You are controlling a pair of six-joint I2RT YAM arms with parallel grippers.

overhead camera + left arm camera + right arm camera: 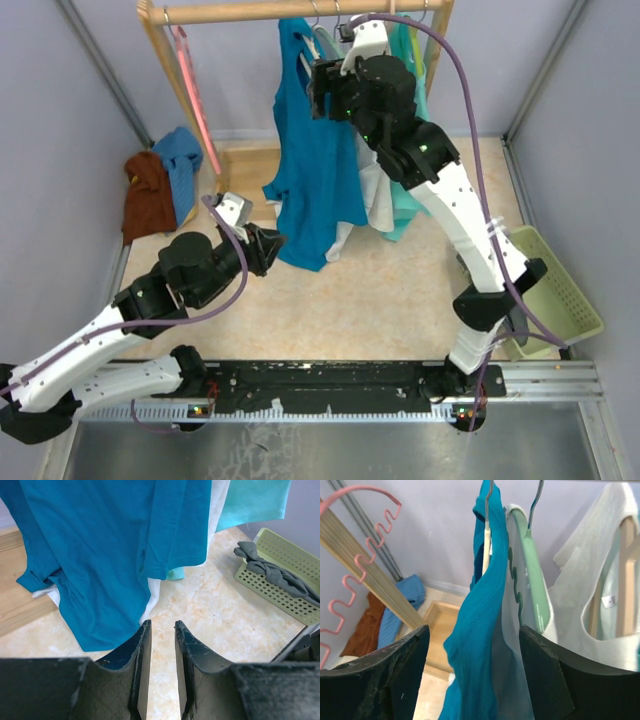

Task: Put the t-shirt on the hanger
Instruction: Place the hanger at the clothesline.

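The teal-blue t-shirt (310,180) hangs from the wooden rail (300,10) on the pale cream hanger (485,555); only a strip of the hanger shows inside the collar, under its wire hook. My right gripper (320,88) is up at the shirt's shoulder, just under the rail. In the right wrist view its jaws (472,628) stand wide open, with the t-shirt's (475,630) shoulder fabric loose between them. My left gripper (278,240) is low, by the shirt's bottom hem. Its fingers (161,625) are a little apart with only floor between them, just left of the t-shirt (100,555).
A pink hanger (190,80) hangs at the rail's left end. A green hanger (530,570) carrying pale garments, and a mint top (405,205), hang right behind the t-shirt. A green basket (555,290) with a grey cloth (275,572) stands at right. Rust and blue cloths (160,185) lie at left.
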